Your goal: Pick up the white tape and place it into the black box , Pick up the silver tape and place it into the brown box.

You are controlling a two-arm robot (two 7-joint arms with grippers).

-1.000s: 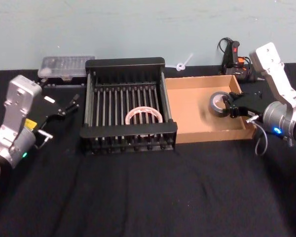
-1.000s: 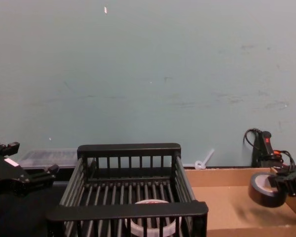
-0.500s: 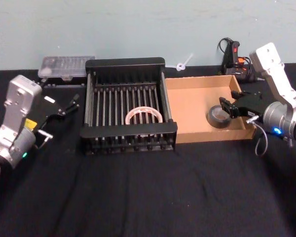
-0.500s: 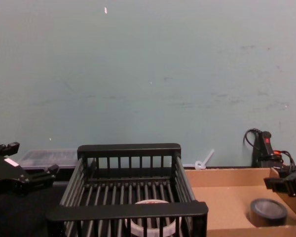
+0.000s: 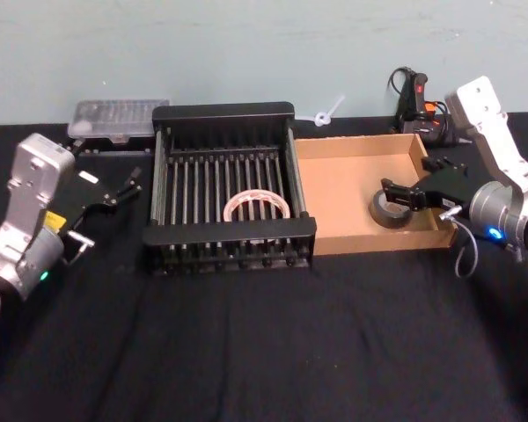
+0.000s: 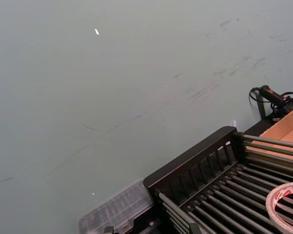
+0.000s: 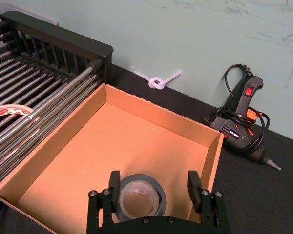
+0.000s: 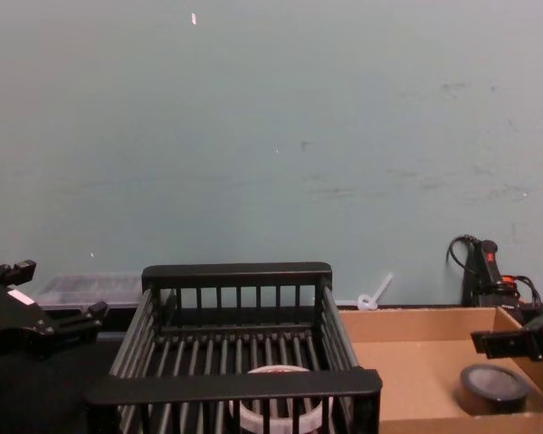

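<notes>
The white tape (image 5: 256,205) lies flat on the slatted bottom of the black box (image 5: 224,112), left of the brown box (image 5: 359,142). In the brown box, near its right wall, the silver tape (image 5: 389,208) lies flat on the cardboard floor. My right gripper (image 5: 407,176) hovers just over it, open. In the right wrist view both fingers of the right gripper (image 7: 154,181) stand apart above the silver tape (image 7: 139,197) without touching it. My left gripper (image 5: 128,183) rests open at the far left of the table, away from both boxes.
A black glue gun (image 5: 414,92) with its cord lies behind the brown box. A clear plastic case (image 5: 119,117) sits behind the black box's left corner, and a small white plastic tie (image 5: 326,112) lies by the wall. Black cloth covers the table in front.
A second ago my right gripper held the silver tape above the brown box. It let go, the tape dropped onto the box floor, and the fingers spread wider. The left arm stayed still.
</notes>
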